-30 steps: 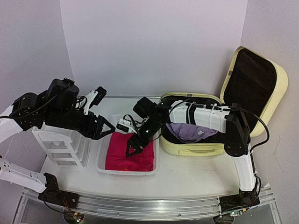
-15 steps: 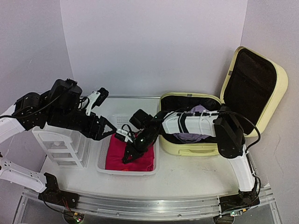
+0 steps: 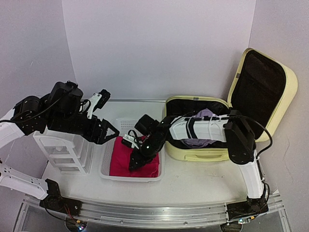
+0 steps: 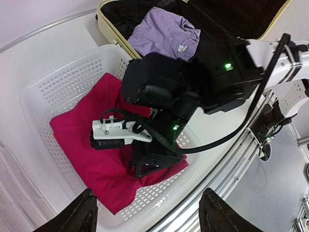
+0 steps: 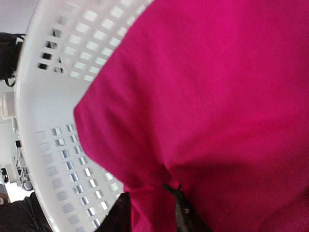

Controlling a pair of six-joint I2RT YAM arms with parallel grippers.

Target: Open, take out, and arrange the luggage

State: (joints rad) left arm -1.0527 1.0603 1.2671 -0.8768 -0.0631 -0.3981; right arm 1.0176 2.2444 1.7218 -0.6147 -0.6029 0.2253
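The luggage (image 3: 203, 153) lies open at the right, its pale yellow lid (image 3: 285, 96) standing up, with a purple garment (image 4: 161, 34) folded inside. A magenta cloth (image 3: 120, 159) lies in the white mesh basket (image 3: 130, 177). My right gripper (image 3: 133, 166) reaches down into the basket near the middle of the cloth's front edge. In the right wrist view its fingertips pinch a puckered fold of the magenta cloth (image 5: 217, 72). My left gripper (image 3: 108, 133) hovers open above the basket's left side, with nothing between its fingers.
A white drawer organizer (image 3: 65, 152) stands left of the basket, under the left arm. The right arm stretches from the luggage across to the basket. The table's metal front rail (image 3: 154, 212) runs just beyond the basket's near rim.
My right gripper has dropped onto the magenta cloth, shifted toward its front edge, and closed from wide open onto a fold. The left arm has barely moved.
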